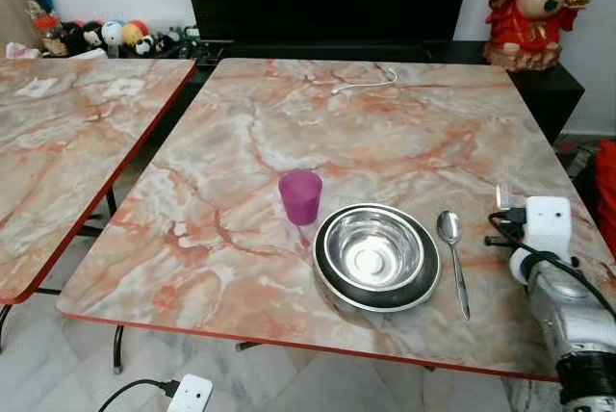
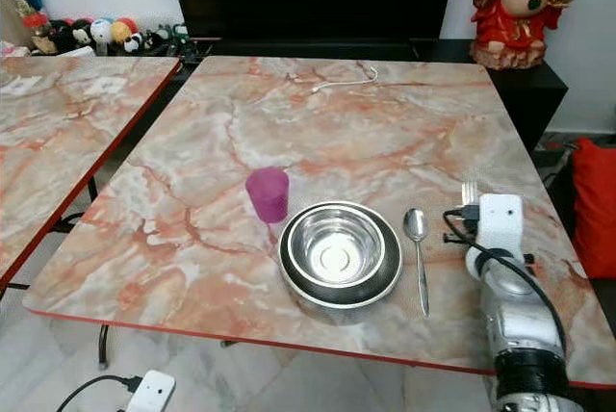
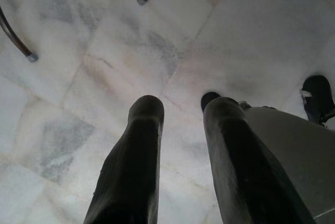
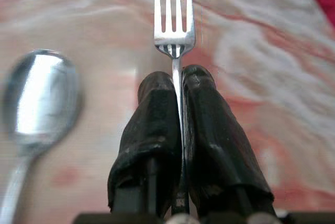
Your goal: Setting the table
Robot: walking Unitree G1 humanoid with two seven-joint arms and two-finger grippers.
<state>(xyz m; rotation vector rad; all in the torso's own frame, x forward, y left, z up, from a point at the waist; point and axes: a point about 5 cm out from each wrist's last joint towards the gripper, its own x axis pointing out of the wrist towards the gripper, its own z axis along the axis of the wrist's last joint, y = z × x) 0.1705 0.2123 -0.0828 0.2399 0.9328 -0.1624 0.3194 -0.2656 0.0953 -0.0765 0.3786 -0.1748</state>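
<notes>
Two tables stand side by side, each topped in pink-and-orange marbled laminate with a red edge; the main table (image 1: 404, 133) carries the setting, the second table (image 1: 58, 142) sits to the robot's left. One purple cup (image 1: 300, 196), plastic-looking and tapered, stands upright near the table's middle. One steel bowl (image 1: 373, 252), round, polished and reflective, rests inside one dark plate (image 1: 377, 297) with a bright rim; the cup stands just beside them on the left. One steel spoon (image 1: 452, 258) lies flat just to the right of the plate, bowl end pointing away from the robot. One steel fork (image 4: 175, 20), four-tined, is pinched by its handle between the right gripper (image 4: 177, 85), whose two black fingers are pressed tight against it, tines pointing forward low over the tabletop to the right of the spoon; whether the fork touches the surface cannot be told. One white cable (image 1: 364, 82) lies near the far edge. The left gripper (image 3: 180, 111) hangs over a pale marbled tile floor (image 3: 94, 67), fingers spread apart and holding nothing. One red-robed figurine (image 1: 531, 3) stands on a dark cabinet behind.
</notes>
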